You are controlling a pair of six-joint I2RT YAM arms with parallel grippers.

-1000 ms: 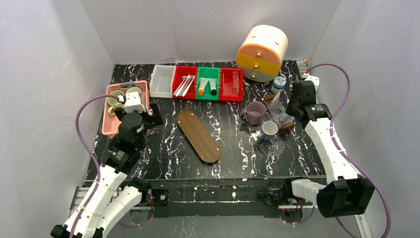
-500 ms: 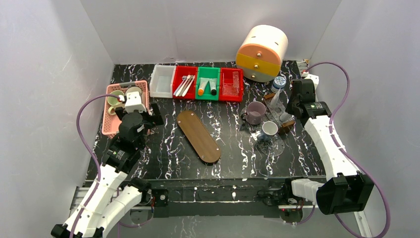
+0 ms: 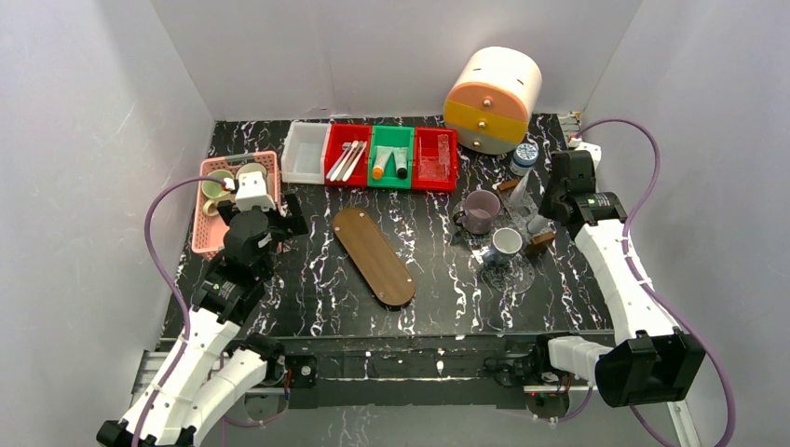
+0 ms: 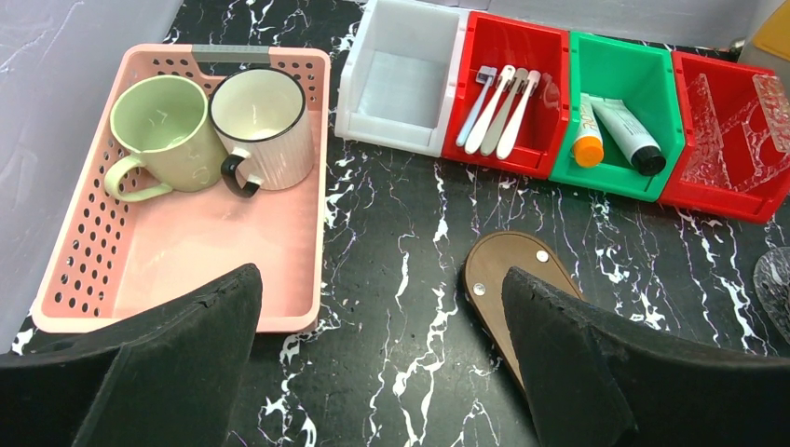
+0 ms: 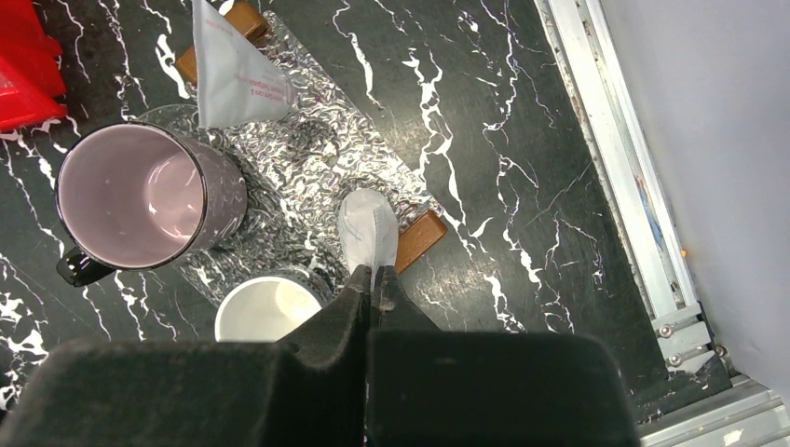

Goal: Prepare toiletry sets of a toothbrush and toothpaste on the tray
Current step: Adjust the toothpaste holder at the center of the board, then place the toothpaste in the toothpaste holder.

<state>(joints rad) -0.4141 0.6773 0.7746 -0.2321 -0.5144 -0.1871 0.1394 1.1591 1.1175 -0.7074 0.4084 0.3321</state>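
My right gripper [image 5: 373, 275] is shut on the flat crimped end of a white toothpaste tube [image 5: 365, 228], which points down at a clear glass tray [image 5: 307, 149] near its wooden handle [image 5: 419, 237]. The tube's cap is hidden. A second white tube [image 5: 233, 79] stands at the tray's far end. Slim white toothbrushes [image 4: 503, 112] lie in a red bin. An orange-capped tube [image 4: 587, 140] and a dark-capped tube [image 4: 629, 135] lie in the green bin [image 3: 391, 160]. My left gripper [image 4: 382, 354] hangs open and empty over the table.
A purple mug [image 5: 140, 196] and a white cup [image 5: 265, 317] stand on the glass tray. A brown oval wooden board [image 3: 374, 254] lies mid-table. A pink basket [image 4: 186, 251] holds two mugs. A white bin [image 4: 396, 88], another red bin [image 4: 736, 149] and a round drawer unit [image 3: 492, 98] line the back.
The right wrist shifted slightly over the glass tray and came back, still pinching the tube. The left arm has not moved.
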